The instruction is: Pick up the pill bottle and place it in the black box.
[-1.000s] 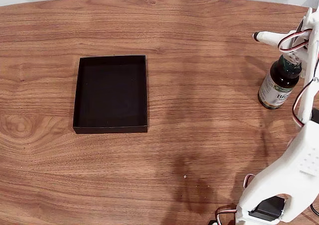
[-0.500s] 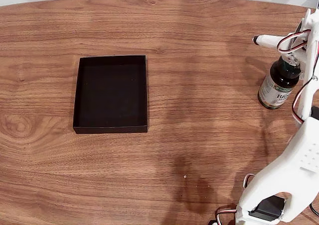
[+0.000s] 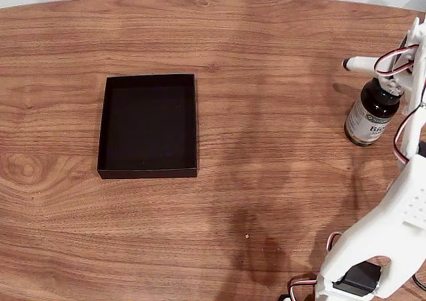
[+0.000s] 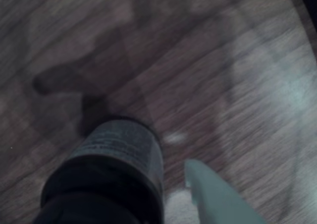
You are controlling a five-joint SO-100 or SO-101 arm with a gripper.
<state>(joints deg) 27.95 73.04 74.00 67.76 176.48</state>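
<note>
The pill bottle stands upright near the table's right edge in the fixed view, dark with a cream-and-green label. My gripper hangs open just above and around its cap, one white finger pointing left and the other hidden behind wires. The wrist view shows the bottle blurred and close at bottom left, with one pale finger just to its right, apart from it. The black box lies empty on the left half of the table, far from the bottle.
The white arm rises from its base at the bottom right corner of the fixed view, with red-and-white wires beside the bottle. Bare wooden table lies between the bottle and the box.
The gripper has dropped a little and shifted right, closer to the bottle's cap. The bottle and the box have not moved.
</note>
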